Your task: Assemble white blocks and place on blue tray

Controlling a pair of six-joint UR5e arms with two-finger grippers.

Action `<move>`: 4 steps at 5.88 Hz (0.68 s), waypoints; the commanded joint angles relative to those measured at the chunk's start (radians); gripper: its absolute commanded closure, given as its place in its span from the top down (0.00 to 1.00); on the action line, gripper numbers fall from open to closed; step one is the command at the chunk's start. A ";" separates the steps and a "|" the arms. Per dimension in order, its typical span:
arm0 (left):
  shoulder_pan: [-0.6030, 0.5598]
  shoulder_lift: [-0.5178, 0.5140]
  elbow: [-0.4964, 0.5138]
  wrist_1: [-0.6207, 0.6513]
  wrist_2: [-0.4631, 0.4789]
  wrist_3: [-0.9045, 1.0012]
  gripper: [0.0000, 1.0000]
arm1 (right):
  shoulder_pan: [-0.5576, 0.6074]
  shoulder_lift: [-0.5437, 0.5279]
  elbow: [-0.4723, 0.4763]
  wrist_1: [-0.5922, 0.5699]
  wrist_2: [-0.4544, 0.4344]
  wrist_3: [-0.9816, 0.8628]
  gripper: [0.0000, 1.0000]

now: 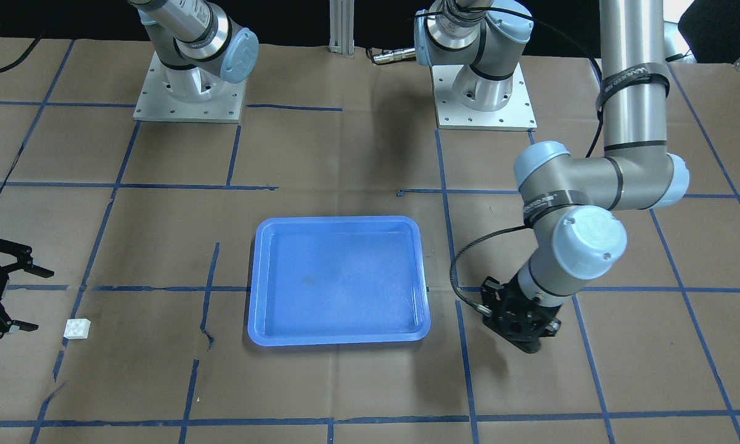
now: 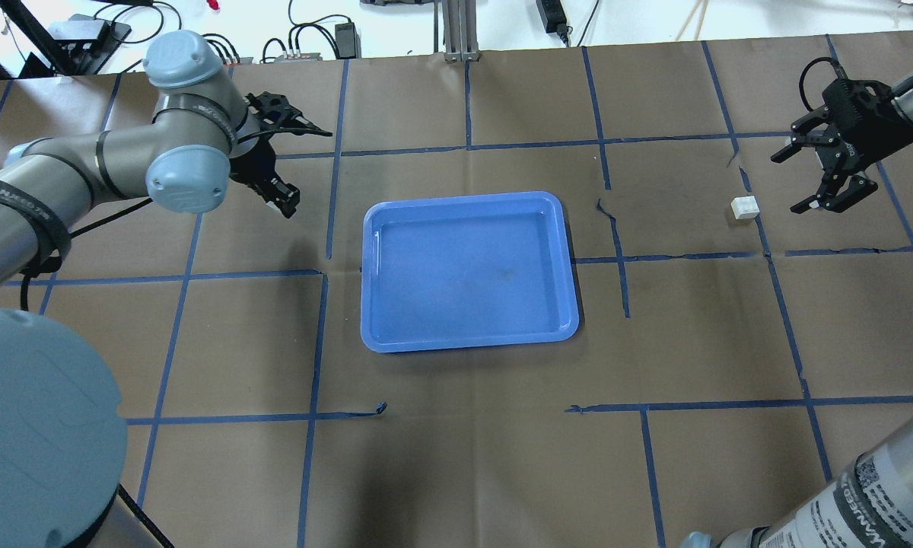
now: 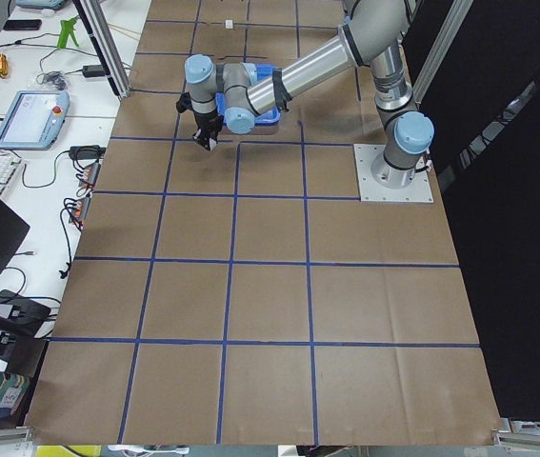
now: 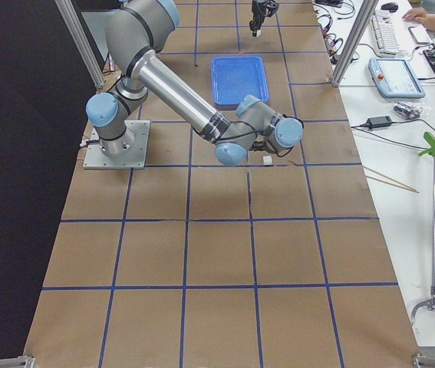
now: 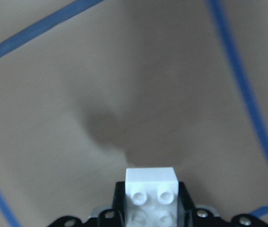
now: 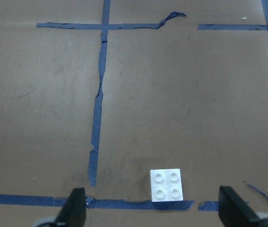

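The blue tray (image 1: 339,219) lies empty mid-table; it also shows in the overhead view (image 2: 468,199). One white block (image 1: 77,328) lies on the paper, studs up, also in the overhead view (image 2: 745,207) and the right wrist view (image 6: 167,184). My right gripper (image 2: 787,183) is open and hovers just beside it, with the block near its open fingers (image 6: 74,208). My left gripper (image 1: 529,345) points down beside the tray, shut on the other white block (image 5: 151,189), low over the paper.
Brown paper with blue tape lines covers the table (image 2: 456,457). The two arm bases (image 1: 188,92) stand at the robot's side of the table. The left arm's elbow (image 1: 598,185) hangs over the table beside the tray.
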 commanded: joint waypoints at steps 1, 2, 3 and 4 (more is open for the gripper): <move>-0.213 0.019 -0.012 0.001 -0.006 0.177 0.00 | -0.003 0.045 -0.002 -0.030 0.011 -0.032 0.99; -0.285 0.000 -0.013 0.001 -0.007 0.258 0.00 | -0.004 0.090 0.000 -0.088 0.030 -0.037 0.99; -0.330 -0.007 -0.015 0.001 -0.023 0.300 0.00 | -0.003 0.113 -0.002 -0.096 0.031 -0.037 0.99; -0.362 -0.023 -0.016 -0.002 -0.033 0.349 0.00 | -0.003 0.113 0.000 -0.090 0.032 -0.037 0.99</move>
